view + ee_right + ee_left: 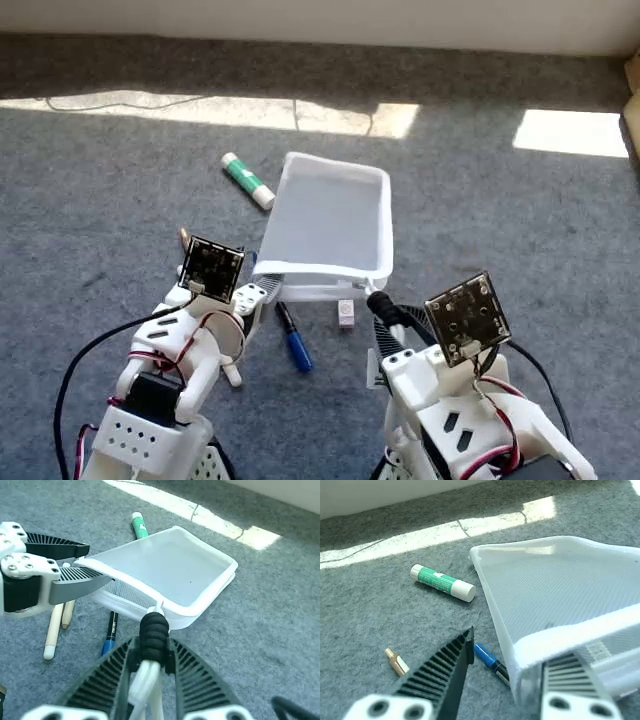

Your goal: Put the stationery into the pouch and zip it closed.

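The white mesh pouch [335,215] lies flat on the grey carpet [520,240] between the two arms, its open mouth turned toward them. We read that as deliberate, since it lets things go in lengthwise. At the mouth's corner the left gripper [100,560] has its jaws spread, one under the raised upper lip and the other out to the side, so it seems to prop the mouth open rather than pinch it. The right gripper [152,652] has its jaws closed on something by its black grip, at the mouth's other corner. Outside the pouch wait a blue pen [293,338] and a small white block [346,313] just before the mouth, a green glue stick [247,180] beside the far corner, and two pale pencils [52,630] by the left arm. We cannot make out the zip pull, but the mesh seems to hold nothing
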`<action>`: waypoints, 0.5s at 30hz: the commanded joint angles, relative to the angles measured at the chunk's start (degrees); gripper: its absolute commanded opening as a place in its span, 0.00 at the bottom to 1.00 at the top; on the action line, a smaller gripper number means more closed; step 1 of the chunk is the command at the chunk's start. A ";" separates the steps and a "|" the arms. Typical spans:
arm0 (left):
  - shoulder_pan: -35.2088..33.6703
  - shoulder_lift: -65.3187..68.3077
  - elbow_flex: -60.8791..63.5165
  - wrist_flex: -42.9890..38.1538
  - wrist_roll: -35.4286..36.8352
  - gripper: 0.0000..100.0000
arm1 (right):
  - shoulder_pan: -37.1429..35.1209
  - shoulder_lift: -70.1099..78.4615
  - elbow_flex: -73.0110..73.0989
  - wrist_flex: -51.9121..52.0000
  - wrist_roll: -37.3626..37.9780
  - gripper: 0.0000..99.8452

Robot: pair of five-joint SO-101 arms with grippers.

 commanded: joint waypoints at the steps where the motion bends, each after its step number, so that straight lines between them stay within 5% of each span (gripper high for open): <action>1: -0.66 -0.31 -2.07 0.00 0.44 0.19 | -0.57 -0.22 -3.12 0.04 -0.70 0.01; 7: -0.22 -0.75 -3.12 0.09 -2.90 0.00 | -0.48 -0.22 -2.95 -0.40 -0.70 0.01; 15: 5.49 -0.31 -11.74 7.03 -1.93 0.01 | -0.13 -0.22 -2.95 -0.31 -2.20 0.18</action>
